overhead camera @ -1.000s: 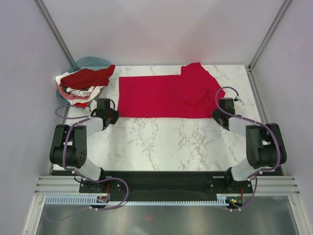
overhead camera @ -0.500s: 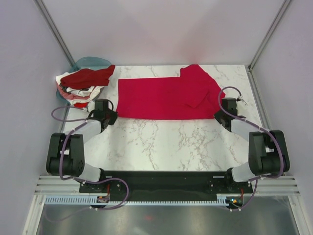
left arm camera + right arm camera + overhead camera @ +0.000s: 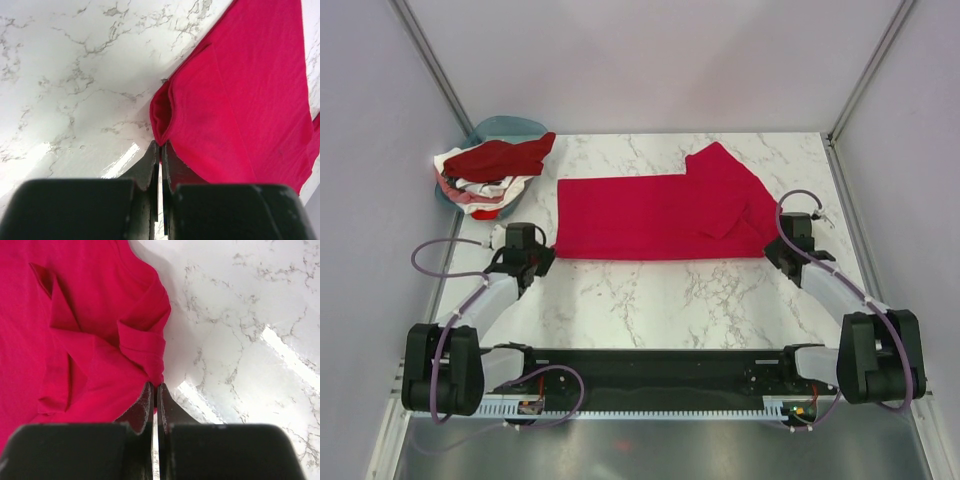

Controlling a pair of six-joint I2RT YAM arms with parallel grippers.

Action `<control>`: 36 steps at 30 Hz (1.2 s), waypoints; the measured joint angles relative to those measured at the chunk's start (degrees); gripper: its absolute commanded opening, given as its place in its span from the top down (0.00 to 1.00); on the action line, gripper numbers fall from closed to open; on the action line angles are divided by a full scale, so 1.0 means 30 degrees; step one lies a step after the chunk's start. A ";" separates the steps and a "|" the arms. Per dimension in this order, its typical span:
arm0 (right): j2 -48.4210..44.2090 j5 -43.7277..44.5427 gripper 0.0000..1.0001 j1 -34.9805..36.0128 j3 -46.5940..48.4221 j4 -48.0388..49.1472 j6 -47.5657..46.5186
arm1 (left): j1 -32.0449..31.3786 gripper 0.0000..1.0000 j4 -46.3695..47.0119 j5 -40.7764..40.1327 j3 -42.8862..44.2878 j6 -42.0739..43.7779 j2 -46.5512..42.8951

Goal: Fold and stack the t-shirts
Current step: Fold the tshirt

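Crimson cloth, a plain short-sleeved t-shirt [image 3: 660, 205], was seen laid across the middle of the white marbled tabletop [image 3: 650, 300], already doubled into a long band. The folding step was judged to be in hand. The next move would call for both pinched corners to be lifted together and carried over evenly. The left pincer [image 3: 160, 147] was clamped on the band's lower-left corner, and the right pincer [image 3: 154, 387] on its lower-right corner, jaws almost touching.
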 measured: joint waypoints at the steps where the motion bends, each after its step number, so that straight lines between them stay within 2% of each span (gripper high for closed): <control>1: 0.0087 -0.0029 1.00 -0.0007 0.0248 -0.0379 -0.0015 | 0.0000 0.98 -0.0189 0.0080 0.0051 0.0000 0.0036; 7: -0.0087 -0.0933 1.00 -0.0007 0.4204 -0.2470 -0.0648 | 0.0000 0.98 -0.2798 0.0546 0.2324 -0.0029 0.0102; 10: -0.1144 -0.1501 1.00 -0.0007 0.6105 -0.2608 -0.1129 | 0.0000 0.98 -0.3570 0.0532 0.3184 -0.0022 -0.1239; 13: -0.2674 -0.1341 1.00 -0.0007 0.6375 -0.2834 -0.1195 | 0.0007 0.98 -0.4138 0.0364 0.3118 -0.0015 -0.3279; 17: -0.3526 -0.0590 1.00 -0.0007 0.4707 -0.3512 -0.0641 | 0.0000 0.98 -0.4408 0.0211 0.2186 -0.0015 -0.4867; 22: -0.3825 -0.0503 0.99 -0.0007 0.1166 -0.5231 0.0153 | 0.0000 0.98 -0.5173 0.0262 0.0153 -0.0015 -0.5246; 28: -0.7082 -0.0342 0.90 -0.0007 -0.0758 -0.6666 0.0546 | 0.0000 0.98 -0.6207 0.0284 -0.1552 -0.0007 -0.7140; 30: -0.8888 -0.0277 0.82 0.0015 -0.1319 -0.6805 0.0685 | 0.0000 0.98 -0.6288 0.0240 -0.2135 -0.0015 -0.8196; 31: -0.9857 -0.0262 0.81 0.0022 -0.1617 -0.6921 0.0794 | 0.0000 0.98 -0.6346 0.0226 -0.2506 -0.0015 -0.8786; 34: -1.2087 -0.0087 0.47 0.0022 -0.2404 -0.7206 0.1071 | 0.0000 0.94 -0.6637 0.0168 -0.3577 -0.0015 -1.0295; 35: -1.2626 0.0029 0.28 0.0022 -0.2652 -0.7257 0.1188 | 0.0000 0.89 -0.6783 0.0087 -0.3832 -0.0015 -1.0681; 36: -1.2925 0.0102 0.21 -0.0007 -0.2841 -0.7344 0.1319 | 0.0022 0.74 -0.6885 0.0051 -0.4007 -0.0015 -1.1001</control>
